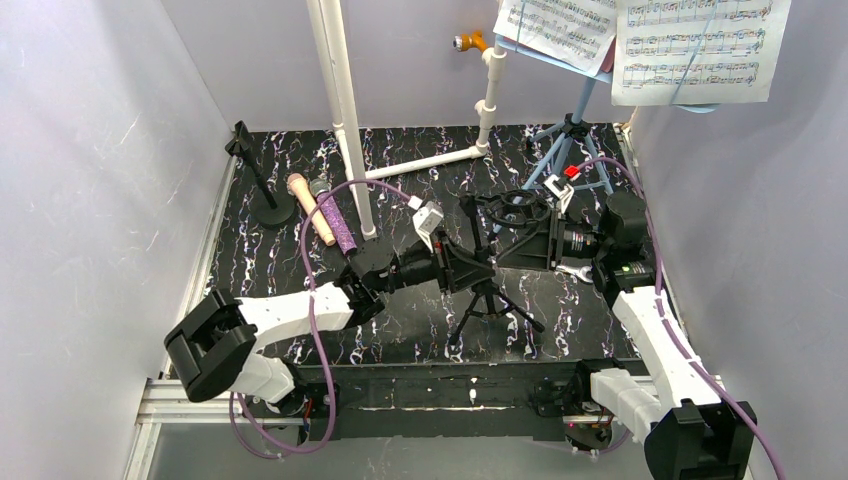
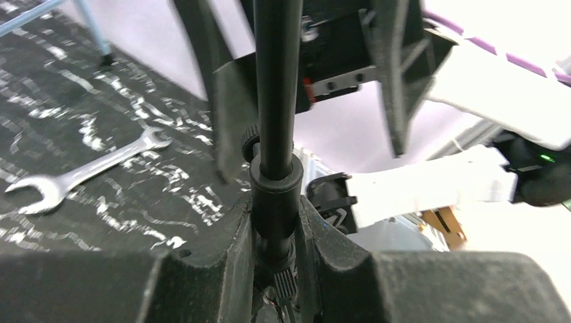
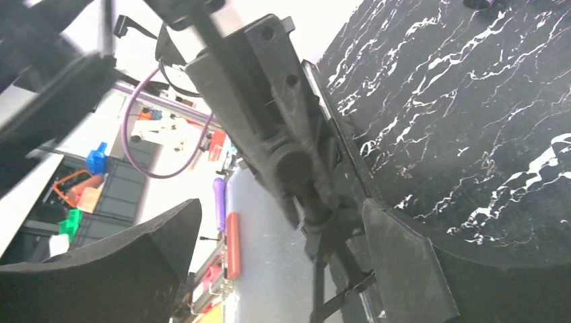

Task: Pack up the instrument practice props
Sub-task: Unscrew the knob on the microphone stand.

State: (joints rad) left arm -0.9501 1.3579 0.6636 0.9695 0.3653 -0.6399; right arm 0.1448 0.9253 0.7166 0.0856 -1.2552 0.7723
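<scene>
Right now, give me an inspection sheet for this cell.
Surface: black veined mat.
Job's things: black mic tripod upright, centre; peach microphone, purple glitter microphone lying side by side; round-base holder standing left; music rack rear right, holding sheet-music pages.
Clutter: silver wrench, white pipes.
Grippers: left gripper shut on tripod pole; right gripper open around tripod top.
Cables: purple cable loops over left arm.
Surroundings: grey walls.

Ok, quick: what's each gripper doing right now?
Left gripper: closed on the pole of the black mic tripod.
Right gripper: open, with the tripod between its spread fingers.
</scene>
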